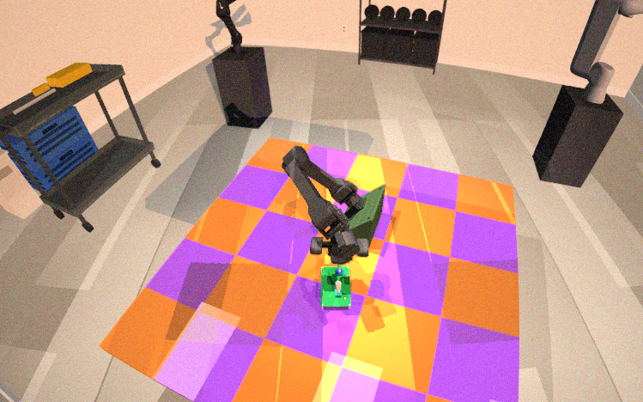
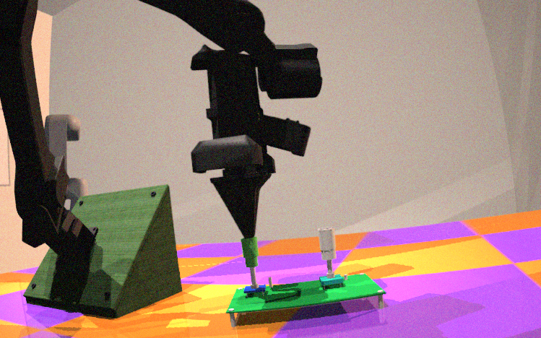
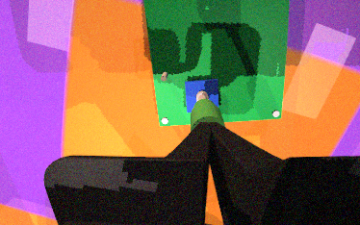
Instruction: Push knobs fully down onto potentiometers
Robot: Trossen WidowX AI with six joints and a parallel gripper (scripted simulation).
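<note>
Green knob (image 2: 250,252) (image 3: 207,114) | end effector (image 1: 339,260) (image 2: 248,236) (image 3: 207,131) together, empty | tips meet knob's top

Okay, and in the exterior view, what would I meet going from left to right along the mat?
A green wooden wedge → a green knob with the black claw at its top → a white knob on its shaft.

Grain visible in all views. Bright patches and overlapping shadows cross the mat (image 1: 481,259) (image 2: 528,248) (image 3: 100,43). Arm (image 1: 308,199) (image 2: 238,92) underlit, near-black in exterior view. Board (image 1: 328,300) (image 2: 305,296) (image 3: 172,96) partly shadowed.
</note>
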